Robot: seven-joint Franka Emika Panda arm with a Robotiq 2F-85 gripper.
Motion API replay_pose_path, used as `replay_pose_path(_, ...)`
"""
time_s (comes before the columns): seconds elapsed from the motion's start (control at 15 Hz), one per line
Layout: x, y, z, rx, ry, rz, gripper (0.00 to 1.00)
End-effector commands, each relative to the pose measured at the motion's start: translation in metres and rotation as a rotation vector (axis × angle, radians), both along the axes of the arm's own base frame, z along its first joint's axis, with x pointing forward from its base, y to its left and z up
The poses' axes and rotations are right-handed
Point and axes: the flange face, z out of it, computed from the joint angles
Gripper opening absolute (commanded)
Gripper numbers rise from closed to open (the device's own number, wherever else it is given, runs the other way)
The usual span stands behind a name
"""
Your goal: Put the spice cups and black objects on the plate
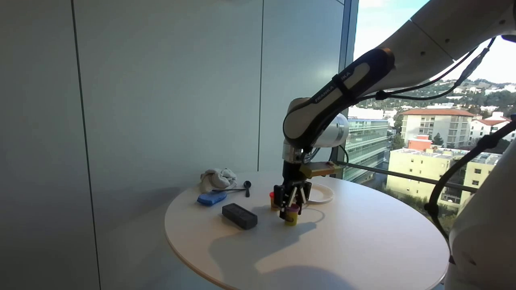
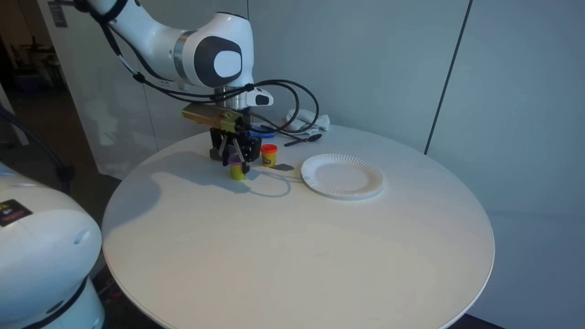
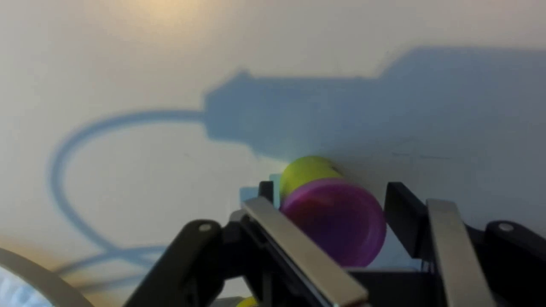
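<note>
In both exterior views the arm (image 1: 403,60) was angled downward toward its far end, where the wrist (image 1: 291,152) was bent so that the gripper (image 3: 330,200) was pointed down. In the wrist view the black fingers (image 3: 406,219) were set apart, with a gap left between their tips; pale bars (image 3: 455,247) were seen along both sides.

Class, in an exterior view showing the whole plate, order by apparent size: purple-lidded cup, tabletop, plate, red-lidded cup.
Tabletop
Plate
Red-lidded cup and purple-lidded cup: too alike to rank, the latter partly hidden.
</note>
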Motion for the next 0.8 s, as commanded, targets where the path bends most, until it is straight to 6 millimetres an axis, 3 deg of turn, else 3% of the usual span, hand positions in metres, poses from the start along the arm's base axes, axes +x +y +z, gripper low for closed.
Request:
replay_pose_path(0.0, 0.007, 0.000, 0.006, 0.001, 0.012, 0.017, 0.40)
replay_pose_path(0.2, 0.006, 0.001, 0.007, 0.002, 0.026, 0.023, 0.23)
replay_pose_path(0.33, 0.002, 0.006, 0.014, 0.002, 0.035, 0.029, 0.23)
replay_pose_path(0.47, -0.009, 0.013, 0.033, -0.035, 0.032, 0.032, 0.23)
replay_pose_path(0.73, -0.044, 0.031, 0.100, -0.160, -0.035, -0.016, 0.23)
